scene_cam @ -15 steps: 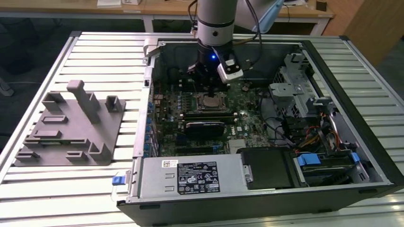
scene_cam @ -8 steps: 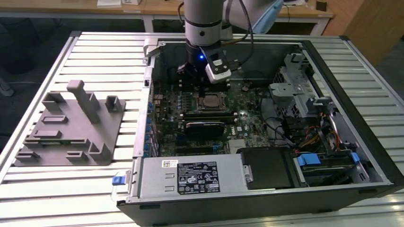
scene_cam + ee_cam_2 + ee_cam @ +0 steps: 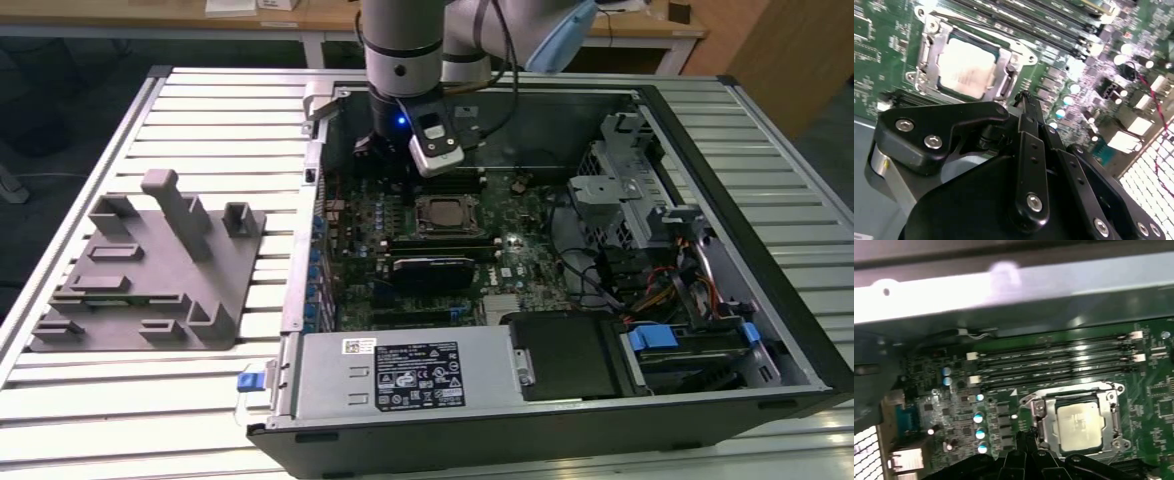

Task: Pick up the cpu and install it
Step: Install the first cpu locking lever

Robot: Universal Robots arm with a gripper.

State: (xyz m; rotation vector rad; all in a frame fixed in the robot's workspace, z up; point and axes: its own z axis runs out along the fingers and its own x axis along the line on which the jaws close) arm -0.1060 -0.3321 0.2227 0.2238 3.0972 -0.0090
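Cpu (image 3: pixel 1081 426) lies flat in the metal socket frame (image 3: pixel 929 47) on the green motherboard (image 3: pixel 534 200), inside the open computer case (image 3: pixel 747 235) that rests on the table (image 3: pixel 134 400); its pale shiny top faces up. I think it is light, thin and stiff; the smooth top could slip, and the underside is likely easy to hurt, so the side edges look like the best place to hold it. The end effector (image 3: pixel 1024 97) hangs just beside the frame, low over the board; it is clenched. Faint marks show on the shiny top, too dim to read; a black label (image 3: pixel 407 370) full of small print sits on the silver box at the near end of the case in the exterior view.
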